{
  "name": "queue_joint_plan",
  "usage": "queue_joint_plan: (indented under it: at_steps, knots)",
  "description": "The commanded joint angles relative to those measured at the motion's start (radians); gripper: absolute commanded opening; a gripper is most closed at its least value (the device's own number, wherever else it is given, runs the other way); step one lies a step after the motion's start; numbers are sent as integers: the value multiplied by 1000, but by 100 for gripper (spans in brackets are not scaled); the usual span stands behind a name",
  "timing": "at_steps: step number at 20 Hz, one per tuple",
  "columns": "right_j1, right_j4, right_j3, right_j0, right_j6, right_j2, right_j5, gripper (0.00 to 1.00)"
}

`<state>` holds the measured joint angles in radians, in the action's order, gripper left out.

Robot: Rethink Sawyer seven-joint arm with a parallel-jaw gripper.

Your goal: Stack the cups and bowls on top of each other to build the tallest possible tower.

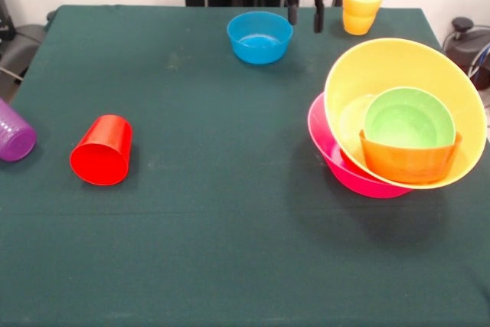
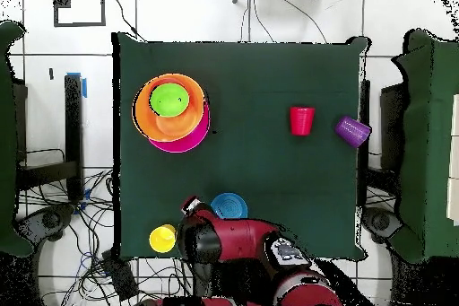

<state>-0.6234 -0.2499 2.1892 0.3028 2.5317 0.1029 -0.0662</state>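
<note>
The tower stands at the right: a large pink bowl point(image 1: 341, 165) holds a tilted large yellow-orange bowl point(image 1: 406, 67), with a small orange bowl point(image 1: 409, 162) and a green bowl point(image 1: 408, 118) inside it. It shows in the overhead view at the upper left point(image 2: 170, 109). A small blue bowl point(image 1: 260, 36) stands alone at the far middle. A yellow cup point(image 1: 361, 1) stands upright at the far right; its lower part looks orange. A red cup point(image 1: 102, 151) and a purple cup point(image 1: 14, 134) lie on their sides at the left. My gripper point(image 1: 305, 17) hangs open and empty between the blue bowl and the yellow cup.
The green table point(image 1: 230, 250) has a wide bare stretch in the middle and front. In the overhead view my arm point(image 2: 224, 240) reaches over the table's near edge, between the blue bowl point(image 2: 229, 205) and the yellow cup point(image 2: 162, 238). Cables lie on the floor around the table.
</note>
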Motion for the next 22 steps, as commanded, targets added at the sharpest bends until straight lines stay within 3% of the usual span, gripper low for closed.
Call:
queue_joint_plan:
  at_steps: [1, 10, 22]
  knots:
    - [-72, -7, -6, 28, 25, 39, 99, 100]
    - [-21, -26, -34, 36, 21, 32, 68, 100]
    - [168, -81, -149, 17, 8, -50, -64, 100]
